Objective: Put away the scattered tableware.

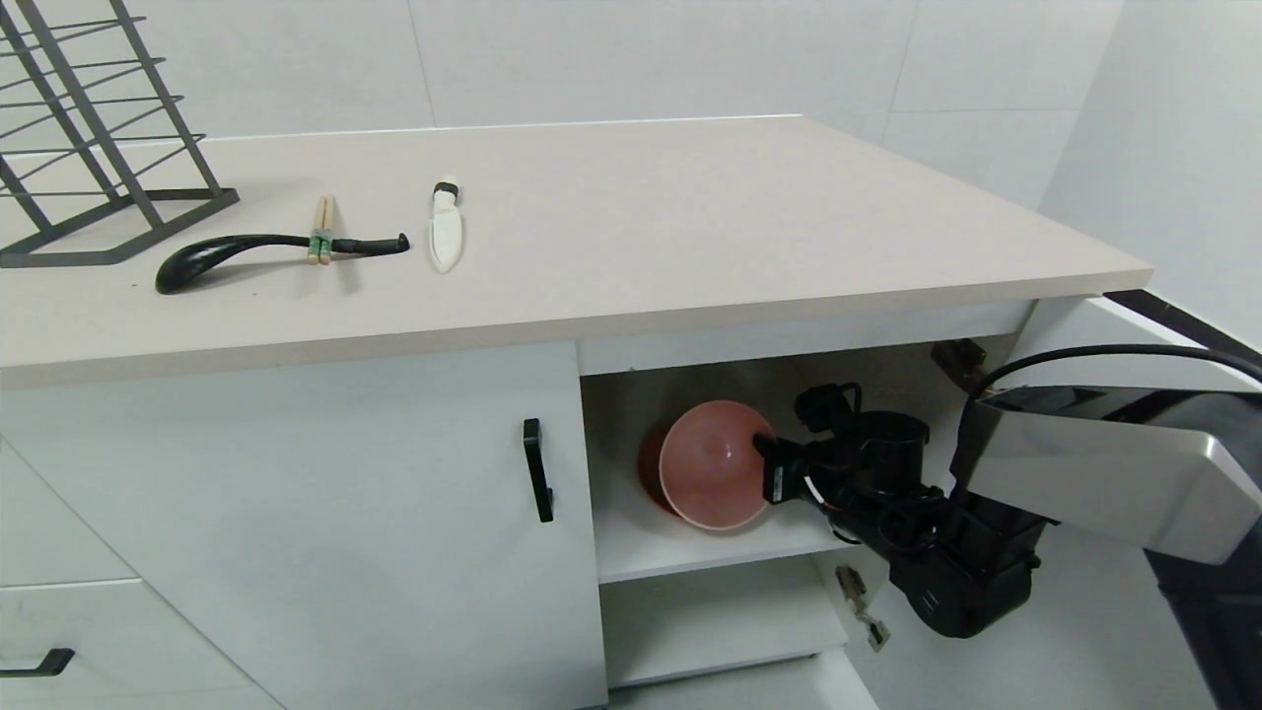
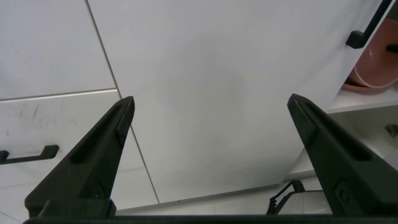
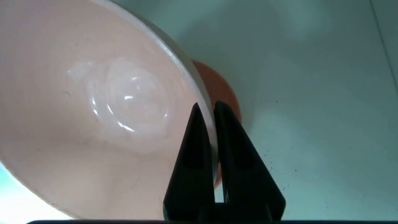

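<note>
A dark wire rack (image 1: pixel 148 223) stands at the worktop's (image 1: pixel 690 217) far left corner, against the white tiled wall (image 1: pixel 641 59). Under the worktop's front edge, a closed white cabinet door (image 1: pixel 345 513) carries an upright black handle (image 1: pixel 535 483) near its right edge. Left of that door is a white drawer front (image 1: pixel 59 631) with a level black pull (image 1: pixel 35 664).

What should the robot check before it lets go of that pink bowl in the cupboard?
1. Right gripper shut on pink bowl rim: ok.
2. Bowl over the upper shelf: ok.
3. Bowl sitting flat: not ok, tipped on edge.
4. Gap to the orange plate behind: cannot tell.
5. Left gripper open, clear of the bowl: ok.
6. Counter cleared: not ok; ladle and chopsticks lie there.
</note>
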Controlling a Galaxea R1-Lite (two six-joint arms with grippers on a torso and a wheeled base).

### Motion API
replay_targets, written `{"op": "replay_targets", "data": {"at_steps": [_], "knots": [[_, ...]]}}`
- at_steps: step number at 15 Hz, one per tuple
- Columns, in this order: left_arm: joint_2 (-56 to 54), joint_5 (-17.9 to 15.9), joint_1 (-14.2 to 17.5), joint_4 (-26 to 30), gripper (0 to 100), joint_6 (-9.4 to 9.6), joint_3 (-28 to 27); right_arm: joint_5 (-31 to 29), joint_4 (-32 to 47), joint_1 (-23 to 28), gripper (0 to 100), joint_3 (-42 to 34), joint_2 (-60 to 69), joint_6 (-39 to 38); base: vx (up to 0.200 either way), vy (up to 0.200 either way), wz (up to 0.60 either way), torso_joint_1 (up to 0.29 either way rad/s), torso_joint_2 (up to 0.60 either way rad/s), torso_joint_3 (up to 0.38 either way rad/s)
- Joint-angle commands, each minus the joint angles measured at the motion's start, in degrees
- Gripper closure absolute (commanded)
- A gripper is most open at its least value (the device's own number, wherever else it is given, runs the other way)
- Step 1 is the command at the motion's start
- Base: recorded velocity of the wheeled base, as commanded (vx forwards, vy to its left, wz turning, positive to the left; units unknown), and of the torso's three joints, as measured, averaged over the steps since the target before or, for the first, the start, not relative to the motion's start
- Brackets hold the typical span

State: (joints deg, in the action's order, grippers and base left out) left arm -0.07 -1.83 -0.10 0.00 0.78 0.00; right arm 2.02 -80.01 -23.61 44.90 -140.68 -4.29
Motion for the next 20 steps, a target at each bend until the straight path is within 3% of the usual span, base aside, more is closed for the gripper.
{"op": "replay_targets", "data": {"at_steps": [1, 6, 11, 15, 20], "knots": [[0.1, 0.0, 0.0, 0.0, 0, 0.01, 0.0, 0.0, -0.1, 0.1, 0, -0.4, 0.0, 0.9, 0.000, 0.000, 0.00, 0.000, 0.00, 0.000], [0.1, 0.0, 0.0, 0.0, 0, 0.01, 0.0, 0.1, -0.6, -0.4, 0, -0.6, 0.0, 2.5, 0.000, 0.000, 0.00, 0.000, 0.00, 0.000], [0.1, 0.0, 0.0, 0.0, 0, 0.01, 0.0, 0.1, -8.6, -3.4, 0, -5.5, 0.3, 5.7, 0.000, 0.000, 0.00, 0.000, 0.00, 0.000], [0.1, 0.0, 0.0, 0.0, 0, 0.01, 0.0, -0.5, -10.0, -7.2, 0, -14.3, 7.4, 10.0, 0.000, 0.000, 0.00, 0.000, 0.00, 0.000], [0.1, 0.0, 0.0, 0.0, 0, 0.01, 0.0, -0.7, -10.0, -11.9, 0, -32.2, 28.3, 11.1, 0.000, 0.000, 0.00, 0.000, 0.00, 0.000]]}}
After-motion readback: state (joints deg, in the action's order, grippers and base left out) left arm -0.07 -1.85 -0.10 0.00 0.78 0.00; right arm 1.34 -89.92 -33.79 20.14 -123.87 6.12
